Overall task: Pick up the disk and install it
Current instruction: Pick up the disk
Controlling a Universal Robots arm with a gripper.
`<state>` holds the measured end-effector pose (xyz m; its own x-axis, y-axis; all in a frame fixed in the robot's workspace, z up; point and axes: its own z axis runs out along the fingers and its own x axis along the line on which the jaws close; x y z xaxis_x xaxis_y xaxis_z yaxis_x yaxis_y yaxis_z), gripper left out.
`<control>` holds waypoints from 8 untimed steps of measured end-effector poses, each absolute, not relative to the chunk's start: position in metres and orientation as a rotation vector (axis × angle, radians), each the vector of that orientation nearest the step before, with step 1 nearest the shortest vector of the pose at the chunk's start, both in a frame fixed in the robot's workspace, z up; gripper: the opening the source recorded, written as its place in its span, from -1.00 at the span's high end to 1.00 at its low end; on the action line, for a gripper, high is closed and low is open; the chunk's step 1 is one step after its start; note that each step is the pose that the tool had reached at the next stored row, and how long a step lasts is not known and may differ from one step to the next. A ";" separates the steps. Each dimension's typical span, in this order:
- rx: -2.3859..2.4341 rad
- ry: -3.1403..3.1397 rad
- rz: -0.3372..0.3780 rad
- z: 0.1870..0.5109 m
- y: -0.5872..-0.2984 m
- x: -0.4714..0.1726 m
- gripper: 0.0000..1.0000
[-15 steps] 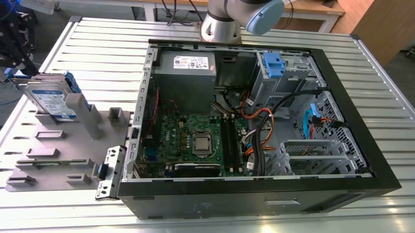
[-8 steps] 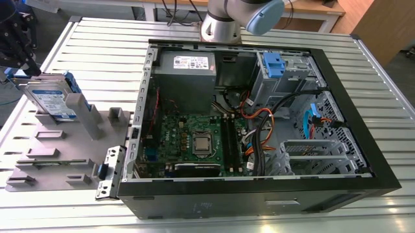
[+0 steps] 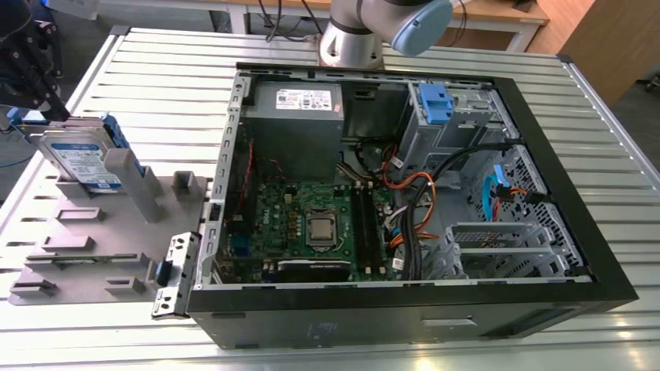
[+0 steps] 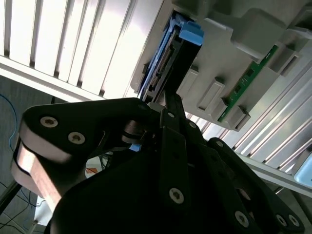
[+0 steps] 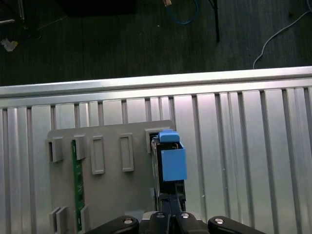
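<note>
The gripper [image 3: 58, 115] hangs in the upper left of the exterior view, a black linkage pointing down at the disk [image 3: 77, 158]. The disk stands on edge in a slot at the far end of a gray holder [image 3: 103, 232], which lies on the slatted metal table [image 3: 154, 54] at the exterior view's left. Its white-and-blue label faces the camera, and the blue bracket shows at its two sides.

In both wrist views the gripper's [image 5: 170, 202] 2 fingers [image 4: 170, 146] lie drawn close together, with no gap showing between them. Their tips meet the near end of the disk [image 5: 171, 163]. Whether they pinch any part of it cannot be told. In the second wrist view the gripper [image 4: 166, 97] reaches the disk [image 4: 161, 63] at its connector end. The holder [image 4: 219, 58] spreads beyond it, with a green circuit strip [image 4: 248, 83] lying in one of its slots. The first wrist view shows the same strip [image 5: 76, 180] in the holder [image 5: 112, 204], well apart from the disk, with the table slats [image 5: 243, 146] around.

The open computer case [image 3: 608, 270] fills the centre and right of the exterior view, just beside the holder. Inside lie the green motherboard [image 3: 309, 216] at lower centre and the gray power supply [image 3: 299, 108] above it. A blue drive bracket [image 3: 433, 100] sits at upper right, with a bundle of cables [image 3: 413, 193] between. The arm's base [image 3: 372, 31] stands at top centre, behind the case.
</note>
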<state>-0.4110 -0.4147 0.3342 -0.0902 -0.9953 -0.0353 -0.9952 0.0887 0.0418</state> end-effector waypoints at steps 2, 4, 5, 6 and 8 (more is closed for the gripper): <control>2.118 -2.316 -0.086 0.334 -0.414 -0.411 0.79; 2.118 -2.316 -0.086 0.334 -0.414 -0.410 0.79; 2.118 -2.316 -0.086 0.334 -0.413 -0.410 0.79; 2.118 -2.316 -0.086 0.334 -0.413 -0.410 0.79; 2.118 -2.315 -0.086 0.334 -0.413 -0.410 0.79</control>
<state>-0.4103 -0.4131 0.3337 -0.0896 -0.9954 -0.0352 -0.9952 0.0881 0.0421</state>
